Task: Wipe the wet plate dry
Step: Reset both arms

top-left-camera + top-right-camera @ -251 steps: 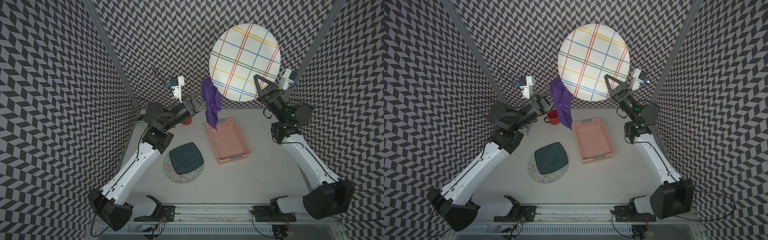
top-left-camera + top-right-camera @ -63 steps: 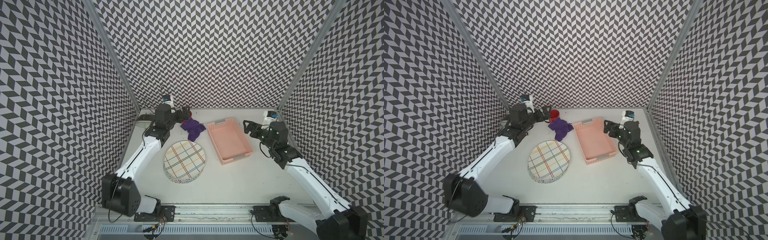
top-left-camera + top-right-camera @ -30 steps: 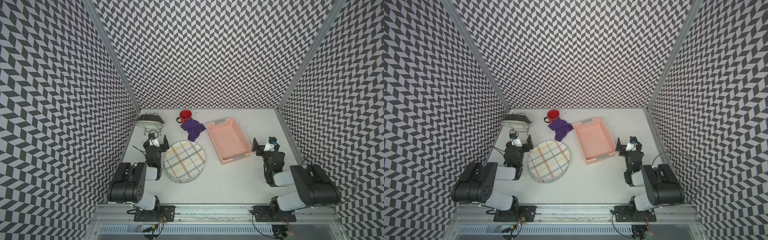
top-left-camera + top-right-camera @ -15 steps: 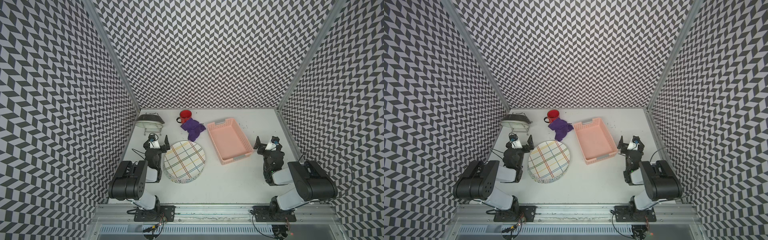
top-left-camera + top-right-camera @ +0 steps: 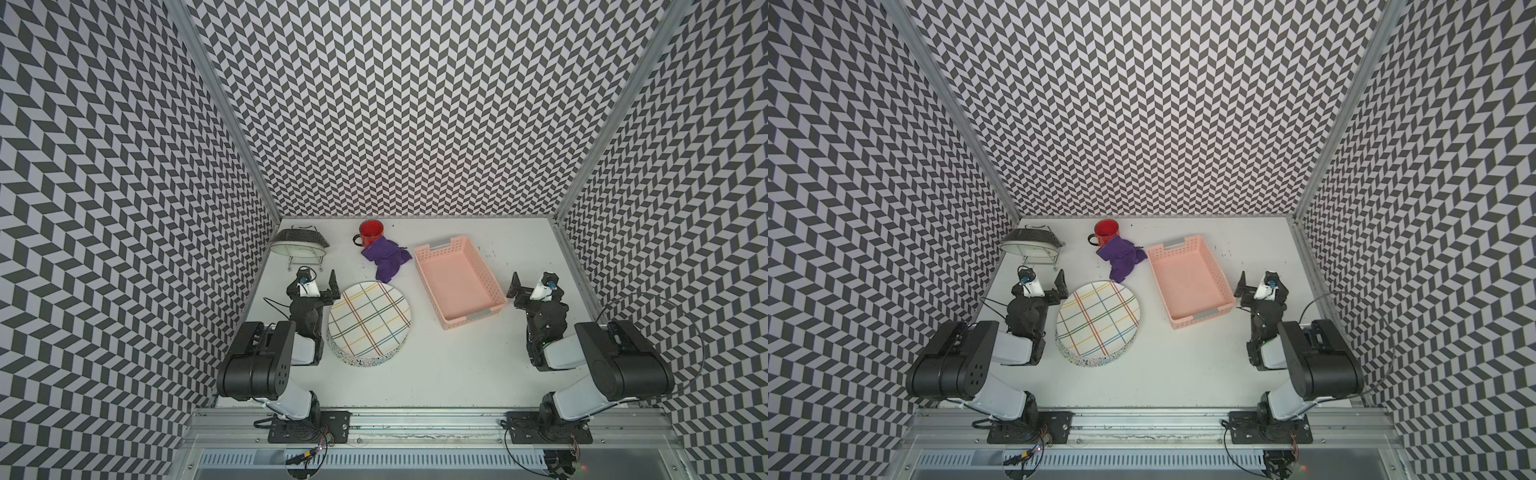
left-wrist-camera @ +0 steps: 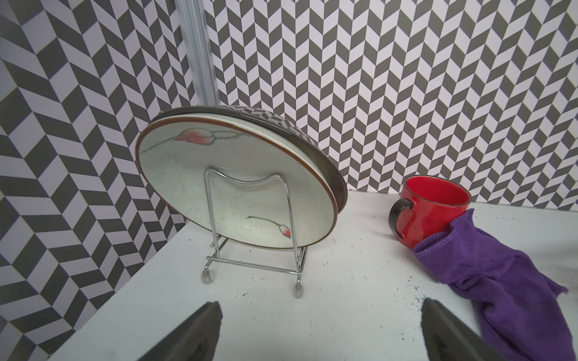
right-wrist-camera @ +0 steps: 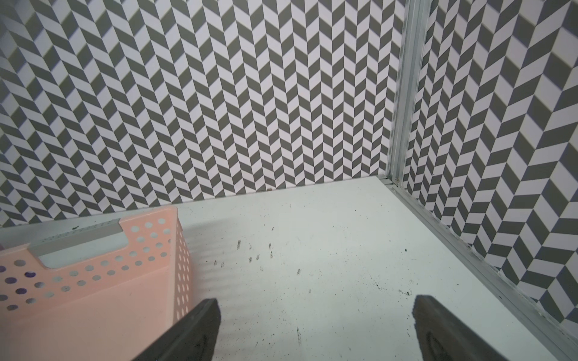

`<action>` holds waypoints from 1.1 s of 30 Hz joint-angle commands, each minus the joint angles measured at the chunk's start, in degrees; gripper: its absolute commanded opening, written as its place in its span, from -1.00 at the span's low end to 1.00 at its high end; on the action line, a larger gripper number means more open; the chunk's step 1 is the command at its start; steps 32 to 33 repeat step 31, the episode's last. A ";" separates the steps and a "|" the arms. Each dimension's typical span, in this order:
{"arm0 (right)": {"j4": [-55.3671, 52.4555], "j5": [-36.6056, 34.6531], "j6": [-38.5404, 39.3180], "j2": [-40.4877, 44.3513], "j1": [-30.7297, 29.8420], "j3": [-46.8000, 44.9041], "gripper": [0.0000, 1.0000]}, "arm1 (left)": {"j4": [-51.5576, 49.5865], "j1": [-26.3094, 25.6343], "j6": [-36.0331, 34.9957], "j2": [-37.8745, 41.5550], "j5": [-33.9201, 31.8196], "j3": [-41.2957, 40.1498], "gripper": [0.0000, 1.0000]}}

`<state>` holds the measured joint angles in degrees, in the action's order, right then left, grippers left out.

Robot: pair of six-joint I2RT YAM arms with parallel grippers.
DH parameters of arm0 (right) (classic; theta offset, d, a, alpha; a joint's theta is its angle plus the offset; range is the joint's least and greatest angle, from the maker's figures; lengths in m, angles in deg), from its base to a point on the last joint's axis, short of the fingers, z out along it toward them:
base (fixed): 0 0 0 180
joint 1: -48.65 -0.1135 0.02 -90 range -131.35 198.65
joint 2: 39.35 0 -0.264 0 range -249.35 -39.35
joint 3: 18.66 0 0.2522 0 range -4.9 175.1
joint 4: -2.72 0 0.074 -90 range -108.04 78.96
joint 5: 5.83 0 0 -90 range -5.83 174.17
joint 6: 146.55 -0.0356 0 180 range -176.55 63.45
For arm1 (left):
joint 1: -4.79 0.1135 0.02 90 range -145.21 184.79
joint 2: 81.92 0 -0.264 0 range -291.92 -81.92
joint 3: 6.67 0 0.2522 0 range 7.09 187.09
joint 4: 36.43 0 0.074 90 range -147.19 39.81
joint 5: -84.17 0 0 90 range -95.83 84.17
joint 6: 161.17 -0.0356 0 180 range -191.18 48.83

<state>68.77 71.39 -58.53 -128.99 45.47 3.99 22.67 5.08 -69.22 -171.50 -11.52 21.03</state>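
Plaid plate (image 5: 370, 320) (image 5: 1098, 322) in both top views only, flowered plate (image 6: 237, 156) in left wrist, left gripper (image 6: 322, 304), right gripper (image 7: 316, 300) apart

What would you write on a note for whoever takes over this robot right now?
Left gripper: open, empty, beside the plaid plate.
Right gripper: open, empty, beside the pink basket.
The plaid plate lies face up on a speckled plate. The purple cloth is crumpled on the table against the red mug.
Done: nothing is held and the cloth is set down, so wiping looks finished.
Left: whether the plate is dry cannot be seen. Check it and wipe again if wet.
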 commanded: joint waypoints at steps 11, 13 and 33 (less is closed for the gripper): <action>5.95 5.80 -0.70 0.82 1.69 -1.93 0.99 | 1.94 -0.12 -0.84 -0.01 0.57 -0.29 1.00; 0.42 5.13 -0.78 0.06 1.79 1.95 0.99 | 1.85 -0.12 -0.86 0.07 0.55 -0.25 1.00; -2.46 5.94 1.54 -0.44 0.42 4.65 0.99 | 2.23 1.25 -0.28 0.15 2.94 -0.46 1.00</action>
